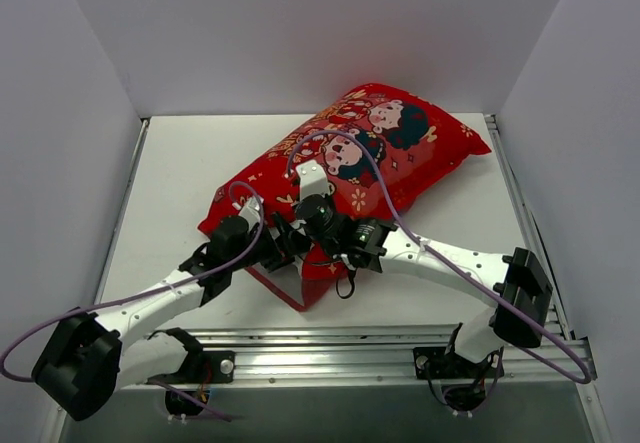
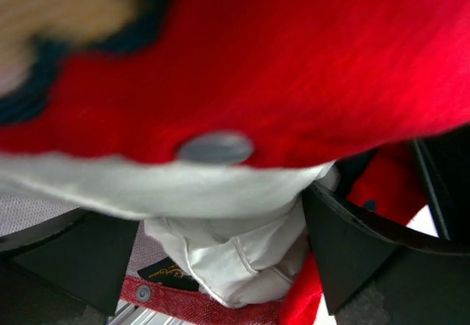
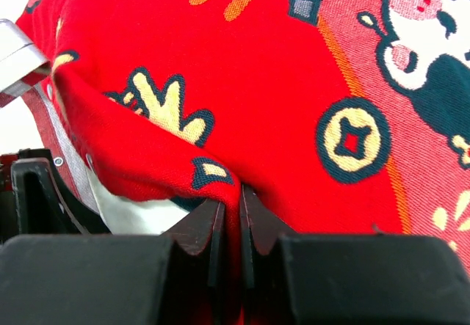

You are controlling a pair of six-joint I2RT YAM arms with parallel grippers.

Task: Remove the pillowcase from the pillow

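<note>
I worked inside a small white room. The back wall (image 1: 320, 33) rose behind the pillowcase (image 1: 425, 168), and the left wall (image 1: 60, 163) and the right wall (image 1: 585, 163) stood on either side of it. Under the pillowcase lay a flat, matte white table (image 1: 190, 163). On the near side of the pillowcase a metal rail (image 1: 330, 348) ran along the table edge, and a side rail (image 1: 515, 198) passed close by its right end.

The pillowcase lay slanted on the table. The end with the cartoon children (image 1: 385, 123) pointed to the far right corner, and the open end lay toward the metal rail. The pillow (image 2: 228, 266) was almost wholly inside, and only a white corner came out of the open end.

My right gripper (image 3: 229, 200) was narrow, its two fingers nearly together, and it held a fold of the red cloth at the open end of the pillowcase.

My left gripper (image 2: 224, 244) was at the same end, under the red edge, where a round grey snap button (image 2: 214, 148) sat. Its jaws stood apart, with the white corner of the pillow between them and touching the fingers. I could not tell whether they pressed on it or were only around it.
</note>
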